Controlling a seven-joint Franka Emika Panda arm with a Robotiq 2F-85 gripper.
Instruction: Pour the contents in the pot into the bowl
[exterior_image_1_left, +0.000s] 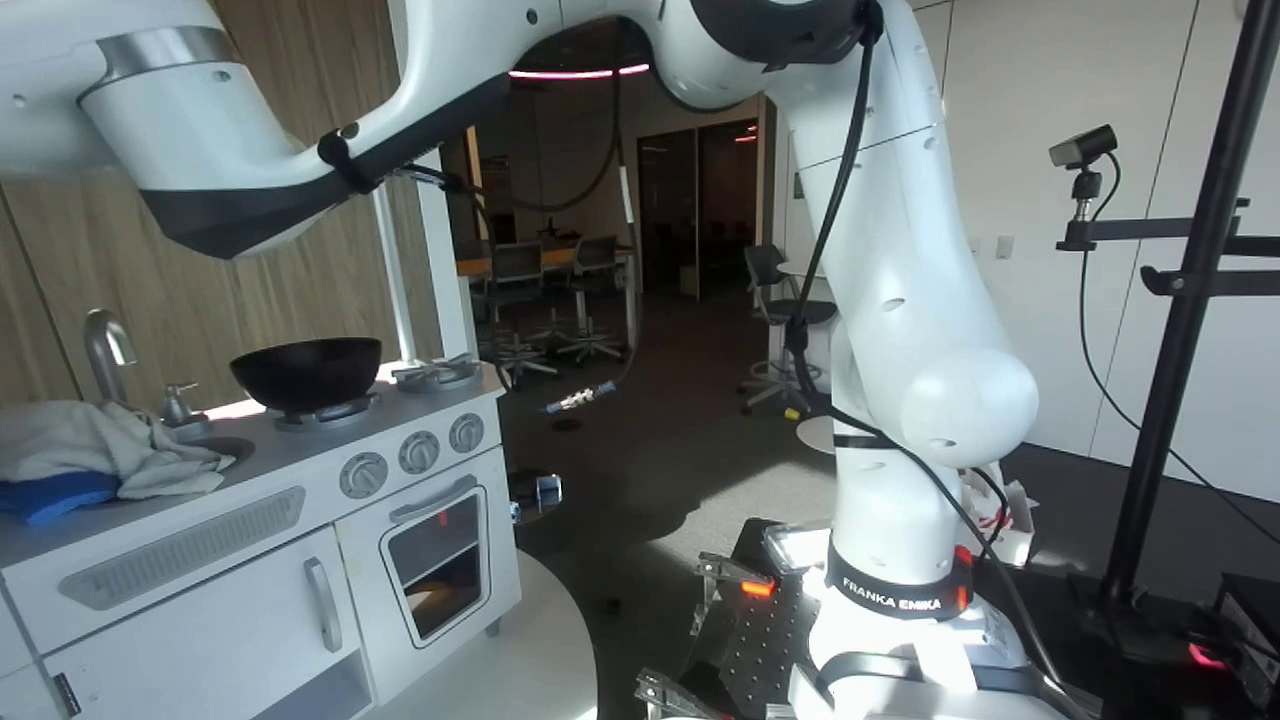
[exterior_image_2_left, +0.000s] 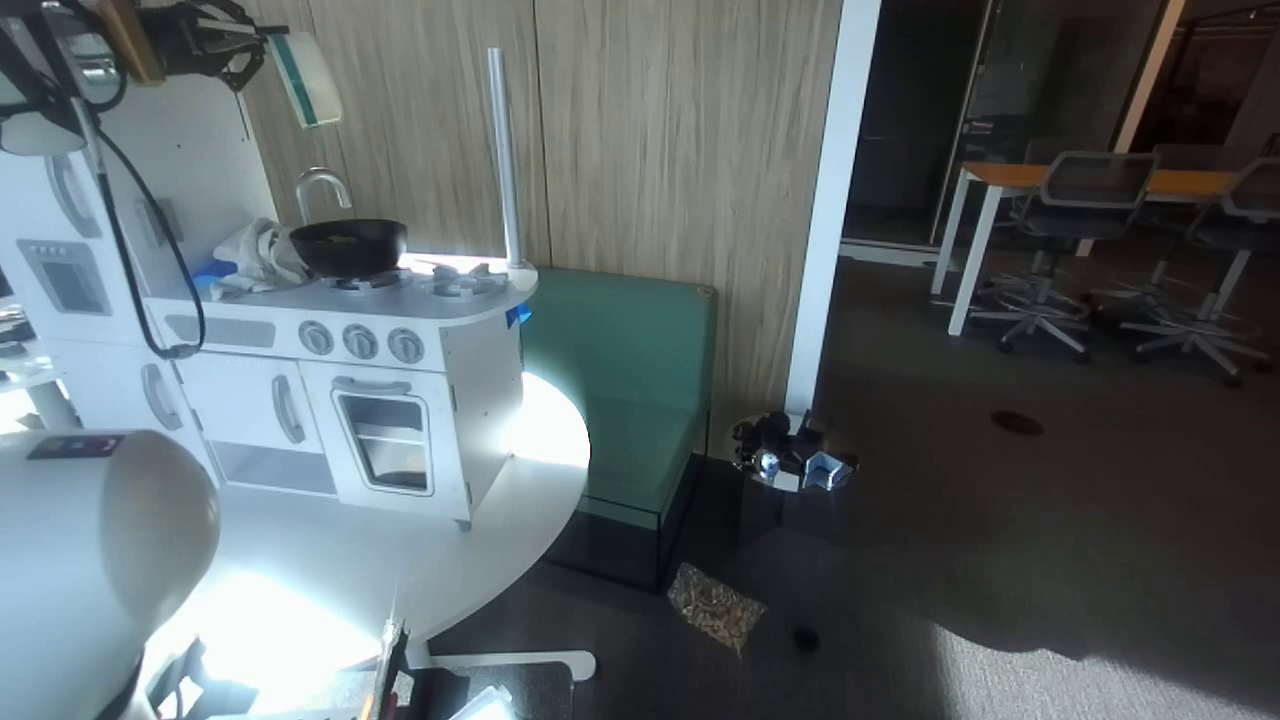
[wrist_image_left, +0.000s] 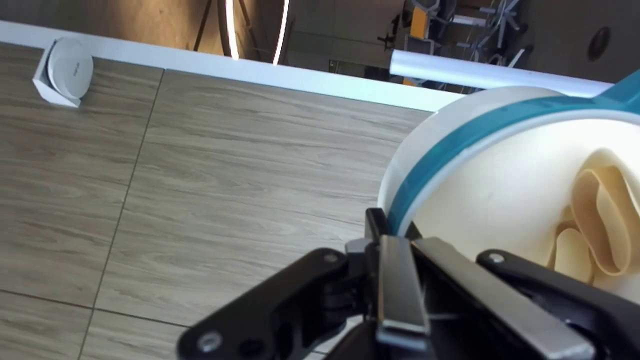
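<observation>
Your fingers (wrist_image_left: 374, 226) pinch the rim of the pot (wrist_image_left: 480, 187), brought together with only its wall between them, and hold it tilted in the air, tan strips (wrist_image_left: 586, 210) inside, while the black bowl (exterior_image_2_left: 352, 260), upright on a burner (exterior_image_2_left: 362, 283) below, contains something too small to identify; pot pale, teal-banded.

Office, probably: wheeled chairs (exterior_image_2_left: 1097, 188), table (exterior_image_2_left: 1012, 176)

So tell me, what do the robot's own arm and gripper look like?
The arm is white and smoothly rounded, with black sections, a silver-grey ring and a black cable running along it. A black band low down reads FRANKA EMIKA in white letters. The gripper has black links with round bolt heads and flat silver-grey bars.
</observation>
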